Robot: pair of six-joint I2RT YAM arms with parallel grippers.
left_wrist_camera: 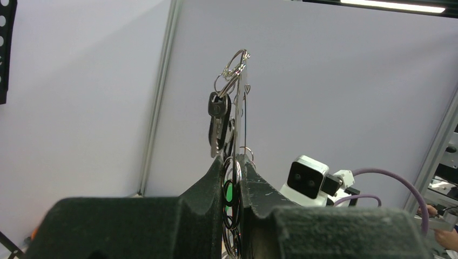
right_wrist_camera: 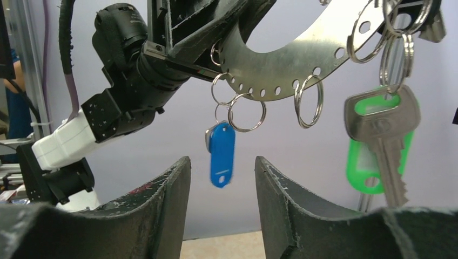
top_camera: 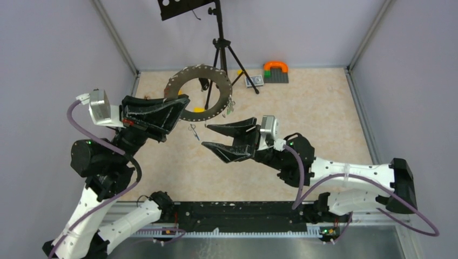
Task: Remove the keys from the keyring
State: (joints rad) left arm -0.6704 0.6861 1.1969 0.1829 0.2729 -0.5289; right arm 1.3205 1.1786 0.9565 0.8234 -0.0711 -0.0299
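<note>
The keyring (top_camera: 186, 75), a large flat grey ring with small holes, is held up above the table. My left gripper (top_camera: 182, 105) is shut on its left rim. In the left wrist view the keyring (left_wrist_camera: 239, 108) shows edge-on between the shut fingers (left_wrist_camera: 208, 189), with a black-headed key (left_wrist_camera: 217, 116) hanging beside it. My right gripper (top_camera: 208, 136) is open and empty below the ring. In the right wrist view a blue-tagged key (right_wrist_camera: 221, 154) hangs over the gap of the open gripper (right_wrist_camera: 222, 162), and a green-tagged key (right_wrist_camera: 383, 145) hangs further right from the keyring (right_wrist_camera: 281, 65).
A small key (top_camera: 193, 131) hangs under the ring. A black tripod (top_camera: 221, 48) stands behind the ring. A grey brick plate with an orange arch (top_camera: 276, 71) and a small card (top_camera: 254, 81) sit at the back. Walls close in left and right.
</note>
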